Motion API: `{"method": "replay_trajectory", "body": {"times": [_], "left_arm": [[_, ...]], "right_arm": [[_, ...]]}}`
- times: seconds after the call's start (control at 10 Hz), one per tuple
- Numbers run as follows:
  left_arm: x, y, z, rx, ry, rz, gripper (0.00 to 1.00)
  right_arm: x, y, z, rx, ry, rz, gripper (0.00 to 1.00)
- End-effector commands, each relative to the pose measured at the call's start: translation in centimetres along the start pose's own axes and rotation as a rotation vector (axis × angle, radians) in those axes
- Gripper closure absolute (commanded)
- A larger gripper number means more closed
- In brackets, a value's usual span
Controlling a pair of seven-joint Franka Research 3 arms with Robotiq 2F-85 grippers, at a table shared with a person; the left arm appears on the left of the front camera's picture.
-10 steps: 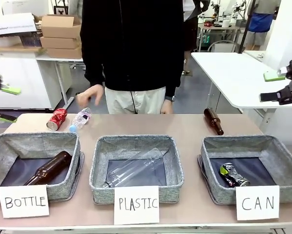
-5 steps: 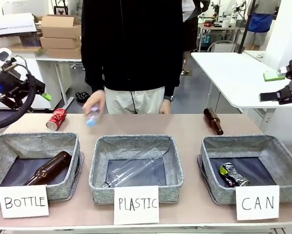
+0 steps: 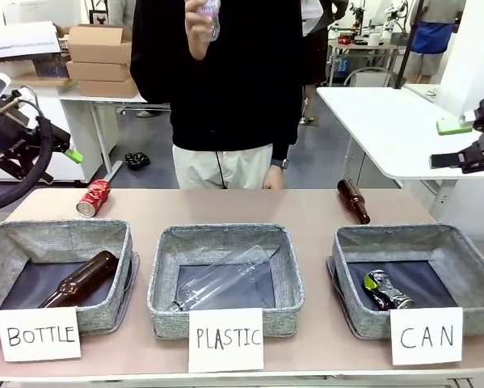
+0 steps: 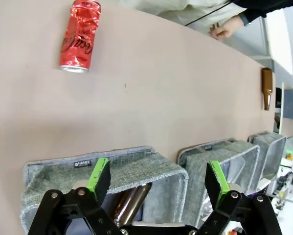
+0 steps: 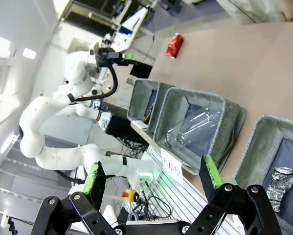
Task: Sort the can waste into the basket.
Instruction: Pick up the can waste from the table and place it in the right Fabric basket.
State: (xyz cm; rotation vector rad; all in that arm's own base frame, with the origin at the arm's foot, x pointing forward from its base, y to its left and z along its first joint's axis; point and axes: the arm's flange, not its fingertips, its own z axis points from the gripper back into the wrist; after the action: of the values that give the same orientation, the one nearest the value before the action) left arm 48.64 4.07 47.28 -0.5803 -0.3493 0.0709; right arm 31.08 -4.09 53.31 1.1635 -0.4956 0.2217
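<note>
A dented red can lies on its side on the table's far left, behind the BOTTLE basket; it also shows as the red can and the red can. A crushed silver can lies inside the grey CAN basket at the right; the silver can rests on the dark bottom of the CAN basket. My left gripper hangs open in the air left of and above the red can, and the left gripper holds nothing. My right gripper stays open and empty at the far right, as does the right gripper.
A person stands at the far side, holding a small plastic bottle up high. A brown bottle lies on the table behind the CAN basket. The BOTTLE basket holds a brown bottle, and the PLASTIC basket holds a clear one.
The person picked the small plastic bottle off the table and raised it high. My left arm swung in from the left edge to hover near the red can. The right arm stayed still.
</note>
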Motion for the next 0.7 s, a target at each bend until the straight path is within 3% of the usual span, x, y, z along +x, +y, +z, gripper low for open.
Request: {"method": "replay_trajectory", "body": {"times": [0.0, 0.5, 0.6], "left_arm": [[-0.5, 0.3, -0.1, -0.009, 0.001, -0.016, 0.0], [-0.1, 0.1, -0.2, -0.001, 0.004, 0.002, 0.0], [3.0, 0.7, -2.9, 0.1, -0.073, 0.06, 0.0]], "right_arm": [[0.2, 0.1, 0.1, -0.002, 0.008, 0.008, 0.0], [0.2, 0.1, 0.1, -0.002, 0.008, 0.008, 0.0], [0.2, 0.1, 0.1, -0.002, 0.008, 0.008, 0.0]]}}
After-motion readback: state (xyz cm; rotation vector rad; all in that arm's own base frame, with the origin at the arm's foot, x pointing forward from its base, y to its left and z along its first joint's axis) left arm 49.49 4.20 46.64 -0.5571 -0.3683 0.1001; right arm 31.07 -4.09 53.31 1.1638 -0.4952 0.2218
